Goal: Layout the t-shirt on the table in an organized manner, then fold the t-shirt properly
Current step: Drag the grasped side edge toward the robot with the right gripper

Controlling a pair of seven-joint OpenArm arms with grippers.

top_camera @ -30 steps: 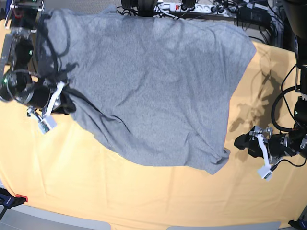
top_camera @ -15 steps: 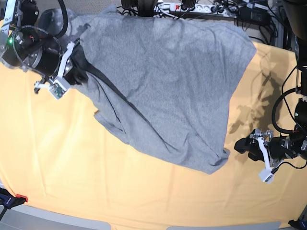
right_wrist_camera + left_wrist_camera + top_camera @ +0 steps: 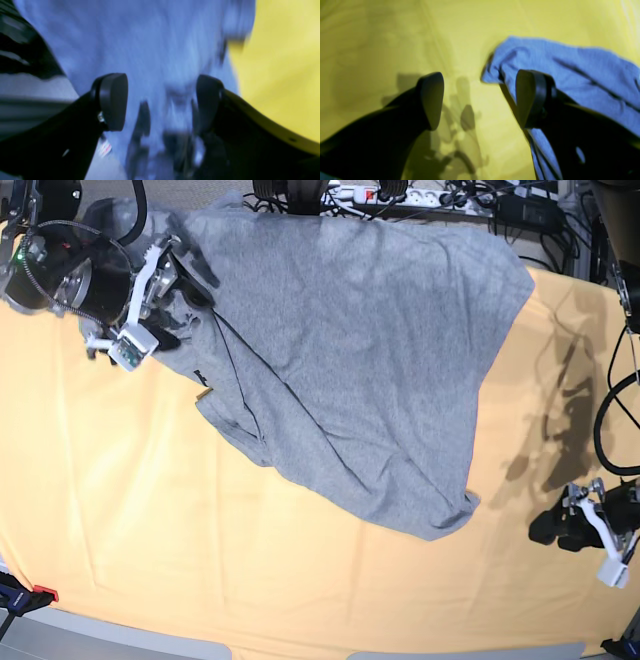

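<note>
The grey t-shirt [image 3: 360, 360] lies spread over the back middle of the orange-yellow table [image 3: 120, 520], plain side up, with its left edge folded over onto itself. My right gripper [image 3: 188, 302] is at the shirt's upper left corner. In the right wrist view the gripper [image 3: 161, 100] is open over blurred shirt fabric [image 3: 162, 37]. My left gripper [image 3: 556, 530] is open and empty above the table, right of the shirt's front corner. In the left wrist view the gripper [image 3: 480, 100] has that corner [image 3: 570, 65] beside its right finger.
A power strip and cables [image 3: 400, 195] run along the table's back edge. A red and black clamp [image 3: 25, 595] sits at the front left corner. Arm cables [image 3: 620, 400] hang at the right edge.
My right gripper has moved up and to the right, pulling the shirt's left edge over onto itself; its jaws now stand apart. My left gripper has drawn back right and forward, away from the shirt's corner.
</note>
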